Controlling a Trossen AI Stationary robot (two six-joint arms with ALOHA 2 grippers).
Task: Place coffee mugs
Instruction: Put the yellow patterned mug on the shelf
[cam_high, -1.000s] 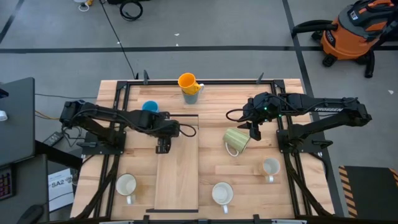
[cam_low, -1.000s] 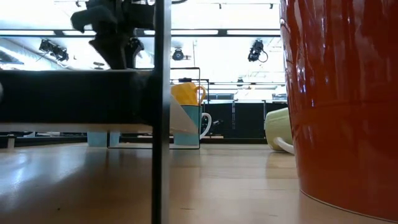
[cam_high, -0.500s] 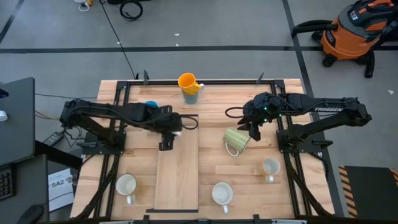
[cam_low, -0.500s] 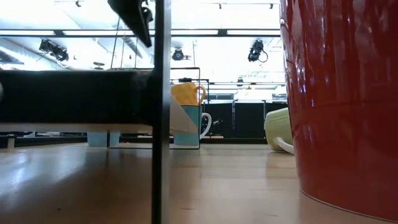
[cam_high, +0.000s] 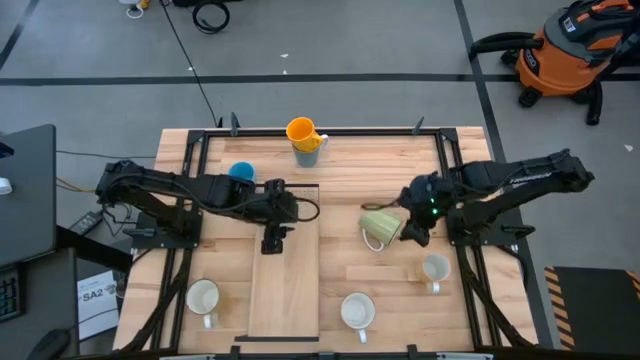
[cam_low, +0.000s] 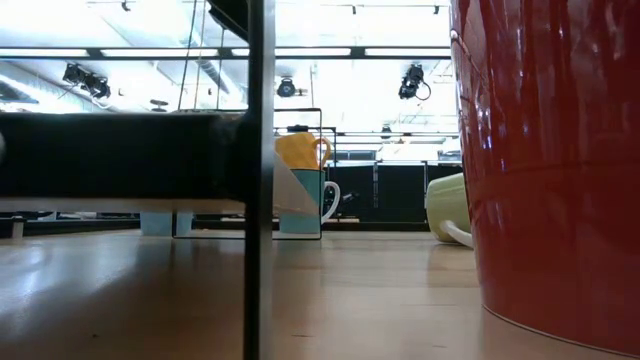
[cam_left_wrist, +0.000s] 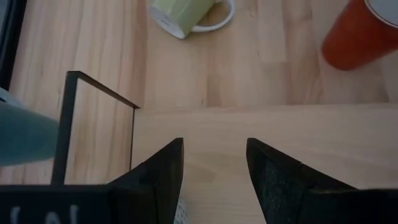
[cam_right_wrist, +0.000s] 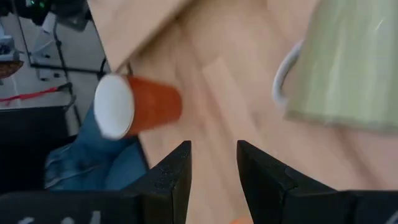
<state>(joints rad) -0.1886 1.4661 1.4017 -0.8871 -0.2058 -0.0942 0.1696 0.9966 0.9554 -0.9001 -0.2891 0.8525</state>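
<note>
A pale green mug (cam_high: 379, 226) lies on its side on the table, right of the raised wooden board (cam_high: 284, 290). My right gripper (cam_high: 413, 236) hovers open just right of it, with nothing between its fingers; in the right wrist view the green mug (cam_right_wrist: 348, 68) and an orange-red mug (cam_right_wrist: 146, 107) lie ahead of it. My left gripper (cam_high: 272, 241) hangs open and empty above the board's far end. A yellow-orange mug (cam_high: 301, 130) sits stacked in a greyish mug (cam_high: 307, 153) at the far edge. A blue mug (cam_high: 240, 171) stands behind my left arm.
Three mugs with white insides stand near the front: left (cam_high: 203, 297), middle (cam_high: 357, 311) and right (cam_high: 436, 268). A black wire frame (cam_left_wrist: 93, 118) borders the board's far end. The orange-red mug (cam_low: 550, 160) fills the low view's right side. An orange vacuum (cam_high: 570, 50) stands on the floor.
My left gripper has risen above the board, leaving the top of the low view, and shifted slightly toward the table's right. My right gripper has swung toward the near edge, rolling as it went, and now hangs beside the green mug, which has not moved.
</note>
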